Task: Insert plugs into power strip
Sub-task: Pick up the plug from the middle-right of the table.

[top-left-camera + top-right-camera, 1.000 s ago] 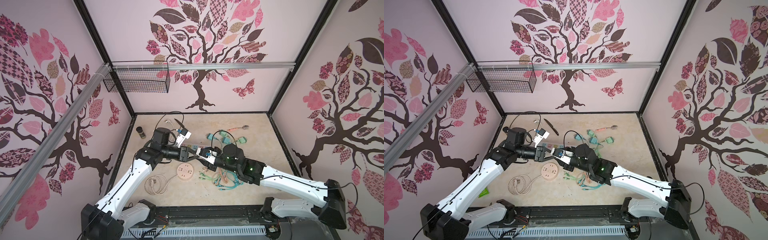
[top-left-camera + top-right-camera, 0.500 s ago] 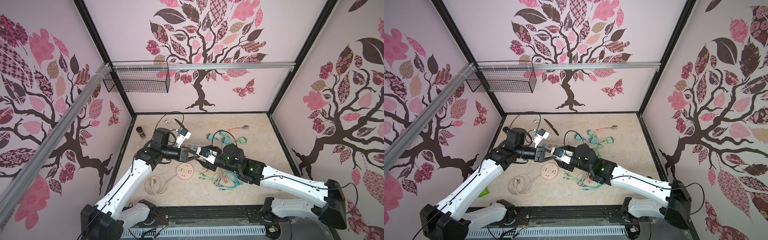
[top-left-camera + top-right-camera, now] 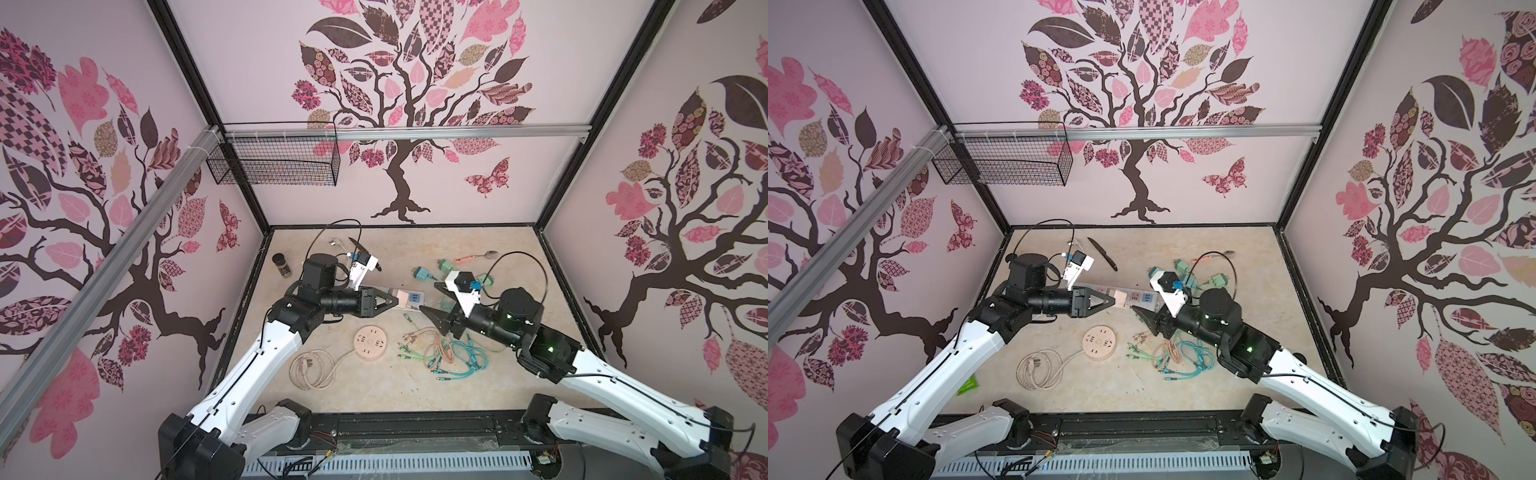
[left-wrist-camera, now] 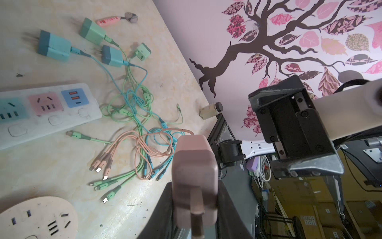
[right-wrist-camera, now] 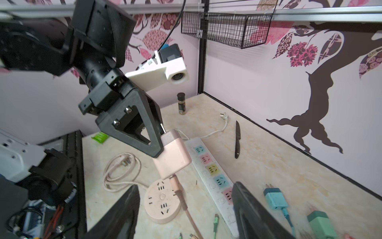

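Observation:
My left gripper [image 3: 395, 300] is shut on a peach-pink plug [image 4: 195, 165], held in the air high above the white power strip [image 4: 47, 115]; its cable hangs down to the tangle of cables [image 4: 140, 144]. The same plug [image 5: 173, 159] shows in the right wrist view over the power strip [image 5: 208, 163]. My right gripper [image 5: 186, 207] stands open a short way off the plug, with nothing between its fingers. Two teal plugs [image 4: 54, 46] [image 4: 111, 55] and two mint green plugs [image 4: 93, 31] [image 4: 142, 51] lie on the table beyond the strip.
A round peach socket hub [image 3: 370, 343] with a coiled cord lies near the front. A black knife [image 3: 1102, 254], a small bottle [image 3: 281, 264] and a pink-handled spoon [image 3: 478, 255] lie towards the back. A wire basket [image 3: 274, 162] hangs on the back wall.
My right gripper has opened and drawn back to the right, away from the peach-pink plug. My left gripper has closed on the plug and keeps hold of it.

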### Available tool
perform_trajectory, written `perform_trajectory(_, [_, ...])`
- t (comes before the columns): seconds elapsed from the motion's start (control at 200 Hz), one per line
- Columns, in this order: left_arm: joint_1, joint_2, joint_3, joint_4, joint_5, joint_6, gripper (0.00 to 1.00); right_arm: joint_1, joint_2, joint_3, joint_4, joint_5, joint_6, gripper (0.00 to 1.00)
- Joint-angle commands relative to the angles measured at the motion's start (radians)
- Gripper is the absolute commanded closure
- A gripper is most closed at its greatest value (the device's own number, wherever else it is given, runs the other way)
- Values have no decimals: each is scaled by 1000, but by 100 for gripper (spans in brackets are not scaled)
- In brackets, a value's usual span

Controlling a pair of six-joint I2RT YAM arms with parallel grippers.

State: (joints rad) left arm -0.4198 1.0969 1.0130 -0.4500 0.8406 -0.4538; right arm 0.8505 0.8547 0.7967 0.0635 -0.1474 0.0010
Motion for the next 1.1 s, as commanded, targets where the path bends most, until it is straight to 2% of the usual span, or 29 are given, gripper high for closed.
perform_trajectory(0.0, [-3,-35,-21,110,-59,-29,100,-2,-35,-26,59,-164,227,30])
perform_trajectory(0.22, [-4,-60,-34,238,-68,-94,100,-11,-12,-102,272,-290,459,35])
perform_trajectory(0.29, [-4,-77,-40,269,-60,-101,100,-42,7,-143,407,-360,562,37])
perform_trajectory(0.36, [-4,-102,-52,300,-61,-114,100,-98,39,-191,605,-438,722,39])
perform_trajectory(0.43, [-3,-129,-67,329,-65,-128,100,-127,70,-219,727,-467,802,40])
perform_trajectory(0.72, [-4,-207,-141,465,-60,-193,100,-128,132,-212,839,-480,845,39])
perform_trajectory(1.095, [-5,-224,-210,665,-58,-298,100,-128,240,-162,959,-512,899,39])
